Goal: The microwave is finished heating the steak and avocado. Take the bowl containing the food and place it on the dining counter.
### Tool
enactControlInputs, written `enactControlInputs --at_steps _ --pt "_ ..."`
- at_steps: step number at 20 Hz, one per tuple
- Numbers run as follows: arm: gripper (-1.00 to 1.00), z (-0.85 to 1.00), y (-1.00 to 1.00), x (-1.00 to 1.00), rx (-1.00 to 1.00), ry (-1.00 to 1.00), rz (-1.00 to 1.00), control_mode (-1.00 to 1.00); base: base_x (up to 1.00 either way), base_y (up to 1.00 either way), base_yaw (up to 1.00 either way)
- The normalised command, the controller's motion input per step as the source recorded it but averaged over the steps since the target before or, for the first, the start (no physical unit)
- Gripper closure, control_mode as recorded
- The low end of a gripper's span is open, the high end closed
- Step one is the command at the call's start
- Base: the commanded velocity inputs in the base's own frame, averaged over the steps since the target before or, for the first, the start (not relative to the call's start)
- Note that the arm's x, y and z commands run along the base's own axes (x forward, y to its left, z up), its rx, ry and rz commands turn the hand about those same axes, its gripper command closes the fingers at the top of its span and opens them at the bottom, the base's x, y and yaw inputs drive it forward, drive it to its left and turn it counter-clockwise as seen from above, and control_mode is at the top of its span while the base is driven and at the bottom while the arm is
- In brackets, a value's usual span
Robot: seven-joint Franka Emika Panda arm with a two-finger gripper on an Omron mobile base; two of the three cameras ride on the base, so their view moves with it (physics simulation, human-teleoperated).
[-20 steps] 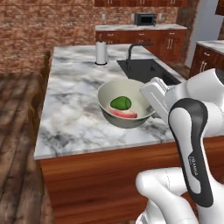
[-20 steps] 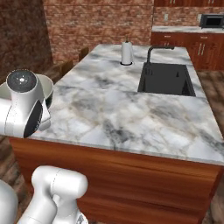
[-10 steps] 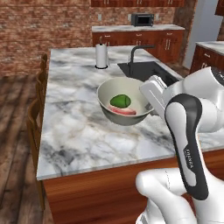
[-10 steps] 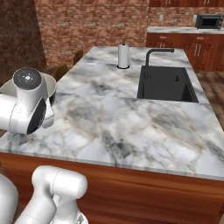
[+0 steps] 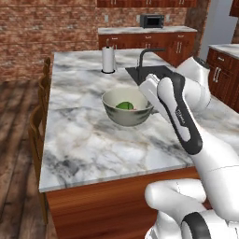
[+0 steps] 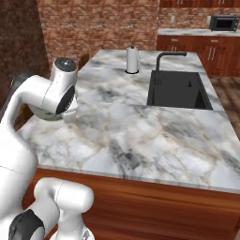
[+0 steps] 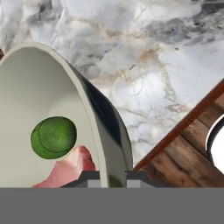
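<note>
So gripper (image 7: 112, 177) clamped on bowl (image 5: 127, 108) rim, avocado (image 7: 53, 137) and steak (image 7: 70, 167) inside, bowl over tabletop (image 5: 88, 140) mid-area toward its front edge.

I see a bowl (image 5: 127, 112) that is cream-white inside and pale grey-green outside, with a dark green avocado (image 7: 53, 137) and a pinkish-red steak (image 7: 70, 168) in it. The dining counter (image 5: 88, 140) under it has a white top veined in grey over a reddish wood base, with a black sink (image 6: 178, 89) and faucet (image 6: 165, 58). Behind are red-brown brick walls (image 5: 46, 37) and a white paper towel roll (image 5: 108, 59).
</note>
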Motion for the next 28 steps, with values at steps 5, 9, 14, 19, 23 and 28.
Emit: enactControlInputs --at_steps 5,9,14,19,23,28 --pt "1.0 -0.38 0.0 0.44 -0.01 0.14 0.06 -1.0 0.0 0.0 0.0" --pt "1.0 -0.57 0.02 0.4 0.0 0.03 0.0 -1.0 0.0 0.0 0.0" --pt "1.0 -0.81 0.13 0.77 -0.01 0.0 0.0 -1.0 0.0 0.0 0.0" --pt "1.0 -0.29 0.31 0.97 0.0 0.0 -0.12 -1.0 0.0 0.0 0.0" --pt "1.0 -0.12 0.25 1.0 0.0 0.0 -0.15 -1.0 0.0 0.0 0.0" --pt "1.0 -0.53 0.02 0.96 -0.03 0.0 -0.06 -1.0 0.0 0.0 0.0"
